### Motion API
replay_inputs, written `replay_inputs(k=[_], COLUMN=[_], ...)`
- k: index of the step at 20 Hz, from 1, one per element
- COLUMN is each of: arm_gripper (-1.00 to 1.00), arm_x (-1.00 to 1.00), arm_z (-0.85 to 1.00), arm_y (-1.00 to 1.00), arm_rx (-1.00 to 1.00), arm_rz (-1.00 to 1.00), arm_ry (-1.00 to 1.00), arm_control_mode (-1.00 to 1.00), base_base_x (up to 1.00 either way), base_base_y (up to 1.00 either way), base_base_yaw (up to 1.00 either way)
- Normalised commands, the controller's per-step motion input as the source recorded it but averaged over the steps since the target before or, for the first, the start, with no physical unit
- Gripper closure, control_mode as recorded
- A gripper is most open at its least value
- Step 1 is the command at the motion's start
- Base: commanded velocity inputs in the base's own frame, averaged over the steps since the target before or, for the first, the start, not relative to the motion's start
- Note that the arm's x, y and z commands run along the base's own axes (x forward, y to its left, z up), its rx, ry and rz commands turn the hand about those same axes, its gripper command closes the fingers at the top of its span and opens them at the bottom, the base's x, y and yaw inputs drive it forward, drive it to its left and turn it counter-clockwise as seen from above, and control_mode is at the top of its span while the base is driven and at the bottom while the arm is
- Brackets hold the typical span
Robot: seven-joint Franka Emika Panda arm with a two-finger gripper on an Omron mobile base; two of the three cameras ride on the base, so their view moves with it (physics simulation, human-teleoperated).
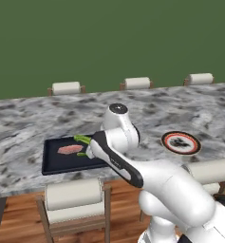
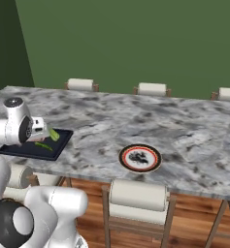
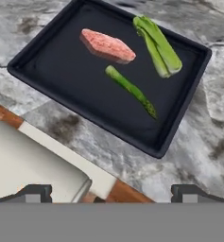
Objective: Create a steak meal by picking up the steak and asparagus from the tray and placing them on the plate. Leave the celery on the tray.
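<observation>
The black tray (image 3: 61, 75) lies on the marble counter with three foods on it. The pink mottled steak (image 3: 107, 46) lies toward its far left. The thin dark green asparagus (image 3: 131, 90) lies diagonally just nearer than the steak. The thick light green celery (image 3: 158, 45) lies at the far right. My gripper (image 3: 113, 194) hovers open and empty above the counter's near edge, short of the tray. From the base, the tray (image 1: 57, 163) with the steak (image 1: 70, 149) sits left of my arm. The orange-rimmed plate (image 1: 181, 142) stands to the right, also visible as the plate (image 2: 139, 158).
A cushioned chair back (image 3: 28, 160) sits right under my hand at the counter's near edge. Another chair (image 1: 211, 171) stands below the plate. Three chairs line the far side of the counter (image 1: 133, 107). Bare marble lies between tray and plate.
</observation>
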Motion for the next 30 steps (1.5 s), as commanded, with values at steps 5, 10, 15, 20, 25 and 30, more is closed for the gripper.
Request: replay_inputs(k=[5, 10, 15, 20, 25, 30], arm_gripper=[-1.0, -1.0, -1.0, -1.0, -1.0, -1.0], arm_x=[0.28, 0.3, 0.37, 0.46, 0.41, 0.37], arm_z=[-0.23, -0.28, -0.35, -0.33, -0.28, -0.3], arm_y=[0.05, 0.0, 0.0, 0.0, 0.03, 0.12], arm_rx=[-0.01, -0.01, 0.0, 0.0, 0.0, -0.01], arm_rz=[0.0, 0.0, 0.0, 0.0, 0.0, 0.0], arm_ry=[0.0, 0.0, 0.0, 0.02, 0.03, 0.04], arm_control_mode=[-1.0, -1.0, -1.0, -1.0, -1.0, -1.0], base_base_x=[0.0, 0.0, 0.0, 0.0, 0.0, 0.0], base_base_y=[0.0, 0.0, 0.0, 0.0, 0.0, 0.0], base_base_yaw=[0.0, 0.0, 0.0, 0.0, 0.0, 0.0])
